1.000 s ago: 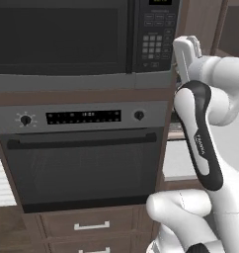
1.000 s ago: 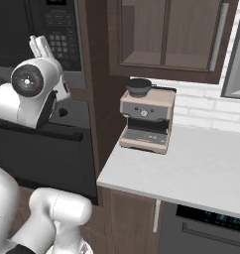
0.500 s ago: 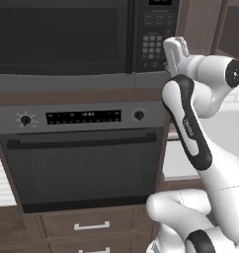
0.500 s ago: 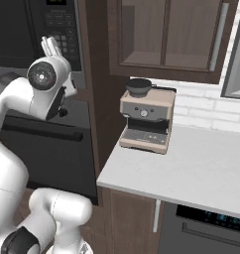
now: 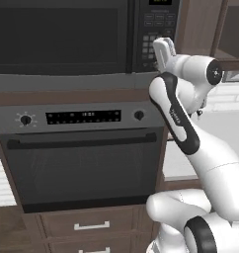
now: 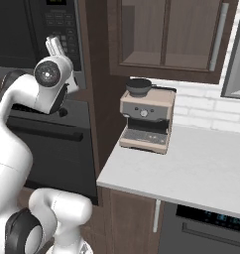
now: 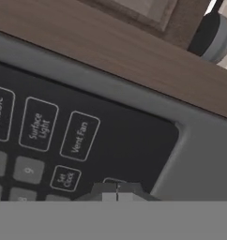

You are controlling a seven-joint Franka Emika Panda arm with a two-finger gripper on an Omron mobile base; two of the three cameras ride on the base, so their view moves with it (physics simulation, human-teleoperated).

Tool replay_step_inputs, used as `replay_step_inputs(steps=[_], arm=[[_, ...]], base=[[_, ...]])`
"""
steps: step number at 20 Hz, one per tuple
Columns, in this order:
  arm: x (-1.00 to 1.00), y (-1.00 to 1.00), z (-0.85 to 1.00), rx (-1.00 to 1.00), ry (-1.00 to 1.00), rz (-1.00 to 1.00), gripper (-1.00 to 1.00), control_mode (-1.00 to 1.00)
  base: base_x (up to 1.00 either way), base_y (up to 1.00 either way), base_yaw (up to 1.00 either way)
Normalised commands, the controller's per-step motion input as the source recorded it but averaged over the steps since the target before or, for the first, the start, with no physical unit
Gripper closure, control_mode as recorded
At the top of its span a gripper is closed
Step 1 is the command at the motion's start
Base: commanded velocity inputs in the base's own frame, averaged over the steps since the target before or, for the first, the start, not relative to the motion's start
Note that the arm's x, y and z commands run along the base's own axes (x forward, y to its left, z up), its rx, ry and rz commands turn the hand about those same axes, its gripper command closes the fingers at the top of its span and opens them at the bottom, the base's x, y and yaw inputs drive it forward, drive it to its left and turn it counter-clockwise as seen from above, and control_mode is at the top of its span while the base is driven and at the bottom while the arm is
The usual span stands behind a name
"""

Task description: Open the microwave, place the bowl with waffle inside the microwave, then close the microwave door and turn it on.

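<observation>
The microwave (image 5: pixel 62 59) sits built in above the oven, its dark glass door (image 5: pixel 59 37) closed flat in the grey frame. My gripper (image 5: pixel 160 48) is shut with nothing in it, and its tip is right at the lower part of the black keypad panel (image 5: pixel 158 24). From the other side the gripper (image 6: pixel 53 44) points up at the keypad (image 6: pixel 62 25). In the hand view the fingertips (image 7: pixel 116 189) sit pressed together just in front of the keypad buttons (image 7: pixel 80 136). The bowl and the waffle are hidden.
The larger oven (image 5: pixel 82 163) with knobs and bar handle is below the microwave, with drawers (image 5: pixel 92 226) under it. To the right, a coffee machine (image 6: pixel 146 119) stands on a pale counter (image 6: pixel 191 163) under a wooden wall cabinet (image 6: pixel 166 34).
My arm has swung left and forward, carrying the shut gripper from beside the microwave's right edge onto the lower keypad.
</observation>
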Motion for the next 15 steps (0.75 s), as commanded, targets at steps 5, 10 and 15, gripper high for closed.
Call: replay_step_inputs(steps=[5,10,15], arm=[[0.83,0.25,-0.31,-0.01,0.00,0.00,1.00,-1.00],[1.00,0.44,-0.91,-0.12,-0.06,0.00,1.00,-1.00],[1.00,0.60,-1.00,-0.29,-0.12,0.00,1.00,-1.00]], base=[[0.00,0.00,0.00],[0.00,0.00,0.00],[0.00,0.00,0.00]])
